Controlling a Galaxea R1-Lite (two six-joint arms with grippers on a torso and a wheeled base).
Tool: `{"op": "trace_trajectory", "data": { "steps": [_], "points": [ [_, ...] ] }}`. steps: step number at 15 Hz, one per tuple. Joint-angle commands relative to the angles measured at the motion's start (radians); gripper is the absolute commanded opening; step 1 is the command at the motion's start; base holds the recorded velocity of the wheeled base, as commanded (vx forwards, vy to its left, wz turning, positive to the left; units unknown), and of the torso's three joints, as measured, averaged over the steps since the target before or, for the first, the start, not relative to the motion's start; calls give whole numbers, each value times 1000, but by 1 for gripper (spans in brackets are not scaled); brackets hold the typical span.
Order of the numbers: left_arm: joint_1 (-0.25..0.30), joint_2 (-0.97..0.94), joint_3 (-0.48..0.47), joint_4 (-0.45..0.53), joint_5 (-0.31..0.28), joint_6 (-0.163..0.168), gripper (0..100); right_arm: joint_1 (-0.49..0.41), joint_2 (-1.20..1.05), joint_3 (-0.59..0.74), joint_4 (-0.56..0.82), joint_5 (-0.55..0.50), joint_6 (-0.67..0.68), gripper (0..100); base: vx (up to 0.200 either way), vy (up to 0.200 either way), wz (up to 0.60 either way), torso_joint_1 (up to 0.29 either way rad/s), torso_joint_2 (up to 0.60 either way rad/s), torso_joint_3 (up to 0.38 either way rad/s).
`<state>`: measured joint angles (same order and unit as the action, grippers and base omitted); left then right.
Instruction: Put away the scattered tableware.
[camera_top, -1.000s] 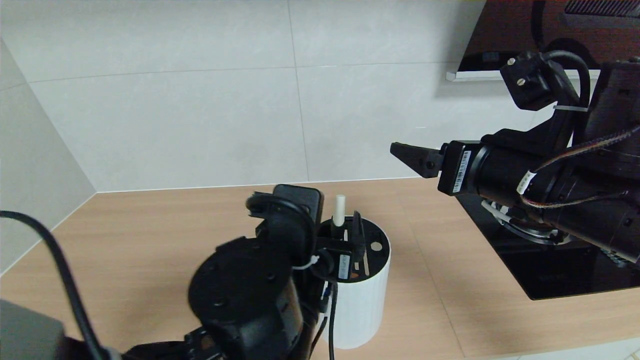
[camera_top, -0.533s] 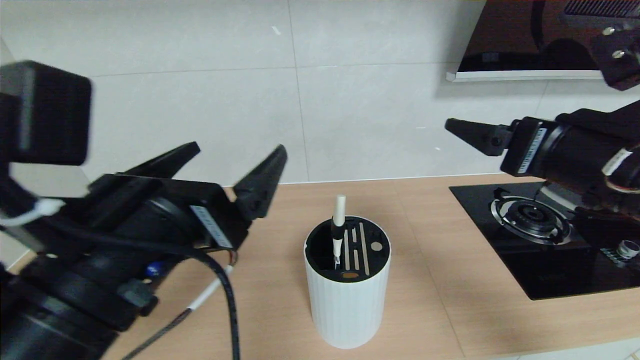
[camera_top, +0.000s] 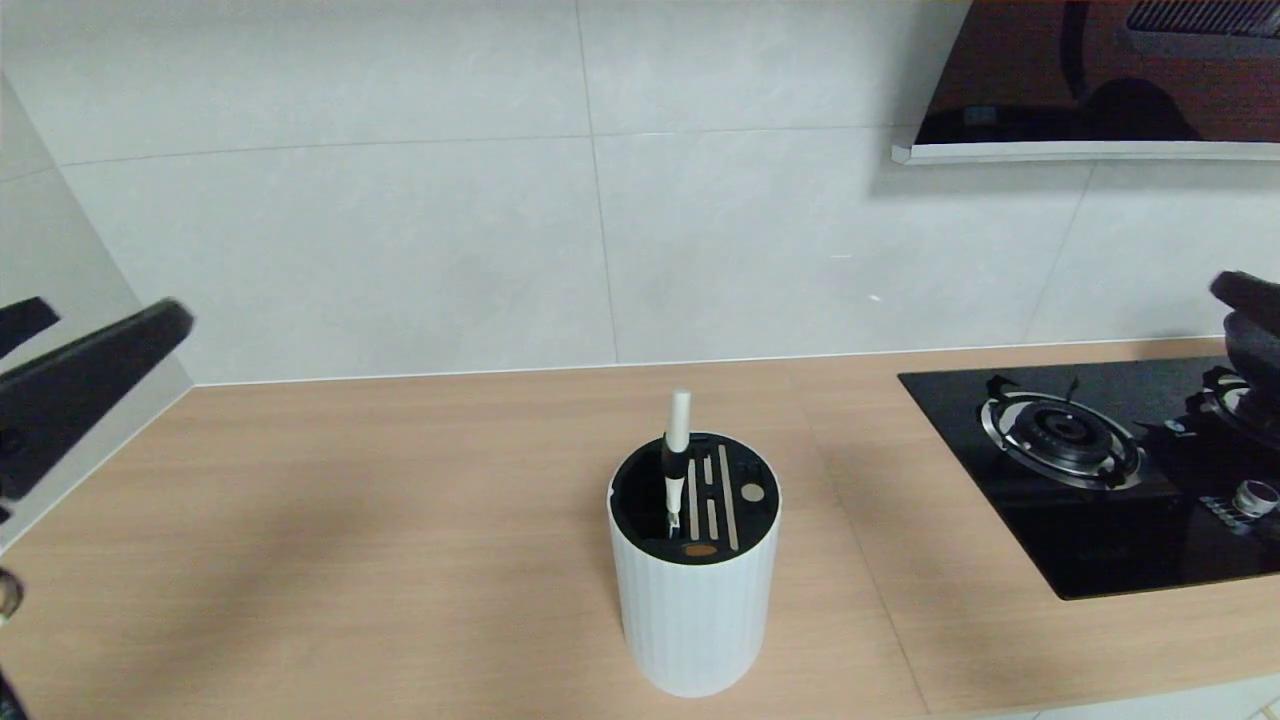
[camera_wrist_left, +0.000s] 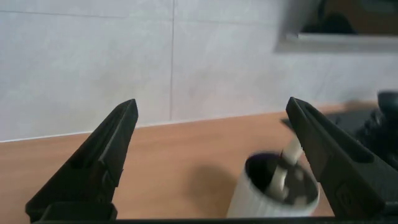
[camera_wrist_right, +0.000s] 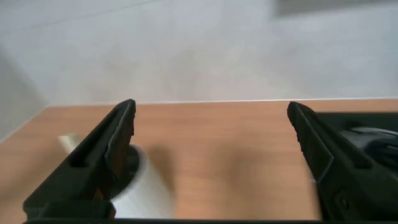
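**Utensil housed upright in the holder; both grippers open, empty and well apart from it.**

We find the white-handled utensil (camera_top: 678, 425) seated in a slot of the white holder (camera_top: 694, 610) at the middle of the counter (camera_top: 400, 520). Its long axis is near vertical, handle uppermost with a slight lean. The left gripper (camera_wrist_left: 211, 106) sits to the robot's left of the holder, jaws spread wide with nothing between them. The right gripper (camera_wrist_right: 210, 107) sits to the robot's right, toward the hob (camera_top: 1100, 530), likewise spread and empty. The holder lies between the two, ahead of and lower than both sets of fingers. We judge the arms roughly equally near, though with both grippers at the margins of the head view we cannot settle it. Any approach would, in our judgement, need to come from above, along the handle's axis.
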<state>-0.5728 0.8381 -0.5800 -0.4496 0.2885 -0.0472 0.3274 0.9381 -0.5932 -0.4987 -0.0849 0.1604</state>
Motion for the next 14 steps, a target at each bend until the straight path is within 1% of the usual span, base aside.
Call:
{"op": "trace_trajectory", "data": {
  "steps": [1, 2, 3, 4, 5, 6, 7, 8, 9, 10, 11, 12, 13, 14],
  "points": [
    [189, -278, -34, 236, -111, -5, 100, -122, -191, 116, 0, 13, -35, 100, 0, 0, 0, 0, 0, 0],
    [258, -393, -98, 445, -118, -5, 100, -162, -300, 179, 12, 10, -110, 100, 0, 0, 0, 0, 0, 0],
    [301, -465, -130, 557, -132, -3, 100, -165, -400, 194, 74, 5, -142, 100, 0, 0, 0, 0, 0, 0],
    [332, -513, -141, 611, -157, -3, 100, -165, -484, 188, 166, 5, -162, 100, 0, 0, 0, 0, 0, 0],
    [378, -567, -138, 632, -180, -2, 100, -166, -596, 174, 304, 4, -197, 100, 0, 0, 0, 0, 0, 0],
    [402, -593, -133, 634, -184, 3, 100, -171, -650, 170, 364, 5, -216, 100, 0, 0, 0, 0, 0, 0],
    [447, -643, -129, 640, -187, 10, 100, -192, -754, 170, 463, 7, -236, 100, 0, 0, 0, 0, 0, 0],
    [461, -683, -127, 651, -187, 30, 100, -220, -817, 173, 517, 8, -237, 100, 0, 0, 0, 0, 0, 0],
    [465, -723, -124, 664, -187, 44, 100, -242, -843, 174, 545, 2, -236, 100, 0, 0, 0, 0, 0, 0],
    [485, -745, -118, 686, -183, 52, 100, -289, -863, 184, 546, -3, -234, 100, 0, 0, 0, 0, 0, 0],
    [542, -772, -110, 697, -186, 53, 100, -334, -918, 197, 555, 10, -233, 100, 0, 0, 0, 0, 0, 0],
    [568, -838, -80, 726, -192, 58, 100, -332, -938, 243, 552, -9, -237, 100, 0, 0, 0, 0, 0, 0],
    [571, -838, -38, 752, -170, 61, 100, -332, -937, 273, 532, -45, -236, 100, 0, 0, 0, 0, 0, 0],
    [571, -838, 5, 747, -111, 47, 100, -332, -937, 320, 514, -76, -229, 100, 0, 0, 0, 0, 0, 0]
  ]
}}
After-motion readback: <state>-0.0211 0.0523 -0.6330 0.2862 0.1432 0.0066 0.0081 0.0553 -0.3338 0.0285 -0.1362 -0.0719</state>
